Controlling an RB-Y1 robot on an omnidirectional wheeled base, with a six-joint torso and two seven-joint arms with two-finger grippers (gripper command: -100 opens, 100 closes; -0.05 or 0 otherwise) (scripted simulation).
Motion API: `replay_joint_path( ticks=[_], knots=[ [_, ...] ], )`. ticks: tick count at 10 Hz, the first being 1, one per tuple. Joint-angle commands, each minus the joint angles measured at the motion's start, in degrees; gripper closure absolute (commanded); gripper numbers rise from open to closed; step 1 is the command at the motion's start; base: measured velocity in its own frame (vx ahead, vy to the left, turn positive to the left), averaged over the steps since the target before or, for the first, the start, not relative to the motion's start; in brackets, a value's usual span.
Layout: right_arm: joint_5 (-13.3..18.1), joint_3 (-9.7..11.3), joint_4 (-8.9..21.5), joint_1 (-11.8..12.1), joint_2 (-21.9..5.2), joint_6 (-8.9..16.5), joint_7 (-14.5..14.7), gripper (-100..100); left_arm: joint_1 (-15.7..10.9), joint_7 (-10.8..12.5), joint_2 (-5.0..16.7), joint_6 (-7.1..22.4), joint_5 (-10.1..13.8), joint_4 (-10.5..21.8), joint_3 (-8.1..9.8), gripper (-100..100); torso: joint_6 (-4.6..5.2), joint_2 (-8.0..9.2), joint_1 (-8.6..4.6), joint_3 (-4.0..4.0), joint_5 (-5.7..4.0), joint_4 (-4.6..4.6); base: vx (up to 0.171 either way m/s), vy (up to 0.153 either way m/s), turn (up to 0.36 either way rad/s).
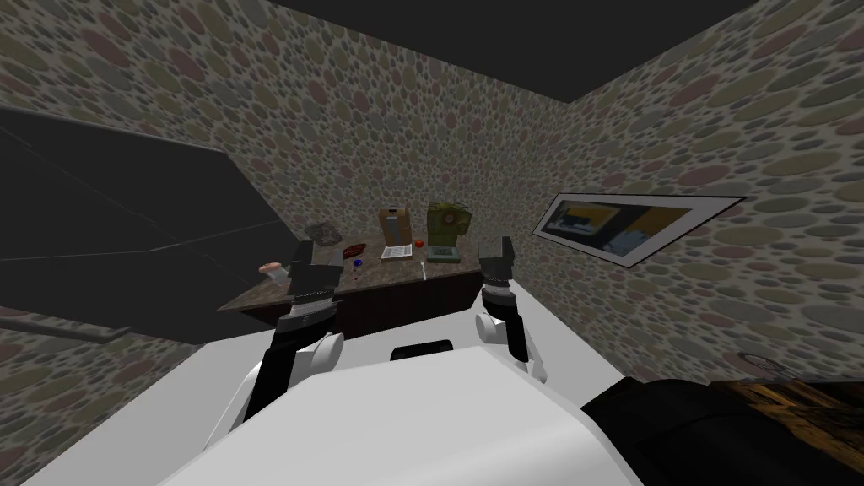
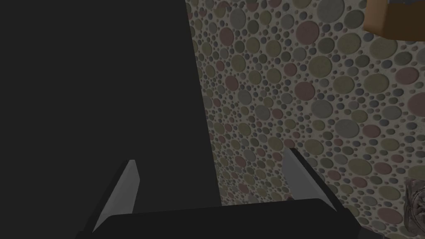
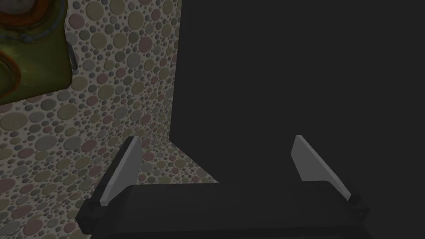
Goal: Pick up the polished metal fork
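Note:
The fork (image 1: 423,269) is a thin pale sliver lying on the brown speckled counter (image 1: 270,295), close to its front edge, seen in the head view. Both arms are raised in front of the counter. My left gripper (image 1: 314,253) is in front of the counter's left part, left of the fork. My right gripper (image 1: 498,251) is at the counter's right end, right of the fork. In the left wrist view my left gripper (image 2: 211,157) is open and holds nothing. In the right wrist view my right gripper (image 3: 216,137) is open and holds nothing.
Behind the fork stand a brown box (image 1: 394,224), a green object (image 1: 445,224), a white booklet (image 1: 396,251) and a small teal box (image 1: 441,251). A grey crumpled thing (image 1: 322,234) and a reddish dish (image 1: 354,249) lie to the left. A framed picture (image 1: 633,224) hangs on the right wall.

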Motion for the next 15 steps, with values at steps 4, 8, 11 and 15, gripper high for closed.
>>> replay_joint_path(
  ticks=[4, 8, 11, 15],
  knots=[
    [0.26, 2.56, 1.07, -1.07, -7.36, -2.78, 2.69, -100, -0.01, 0.00, 0.00, 0.00, 0.00, 0.00, 0.00, 0, -0.01, 0.22, -0.03, 0.13, 0.00, 0.05, -0.052, -0.004, 0.083],
    [0.65, 4.81, 2.11, -2.10, -13.13, -4.88, 5.06, -100, -0.01, 0.00, 0.00, 0.00, 0.00, 0.00, 0.00, 0, 0.01, 0.24, -0.06, 0.14, -0.02, 0.06, -0.064, -0.008, 0.071],
    [1.31, 7.71, 3.59, -3.51, -18.43, -7.22, 8.08, -100, 0.00, 0.00, 0.00, 0.00, 0.00, 0.00, 0.00, 0, 0.02, 0.28, -0.02, 0.17, 0.00, 0.07, -0.075, 0.003, 0.132],
    [2.32, 11.22, 5.62, -5.32, -24.60, -9.52, 11.69, -100, 0.00, 0.00, 0.00, 0.00, 0.00, 0.00, 0.00, 0, 0.02, 0.19, -0.02, 0.11, -0.01, 0.05, -0.056, 0.006, 0.120]
  ],
)
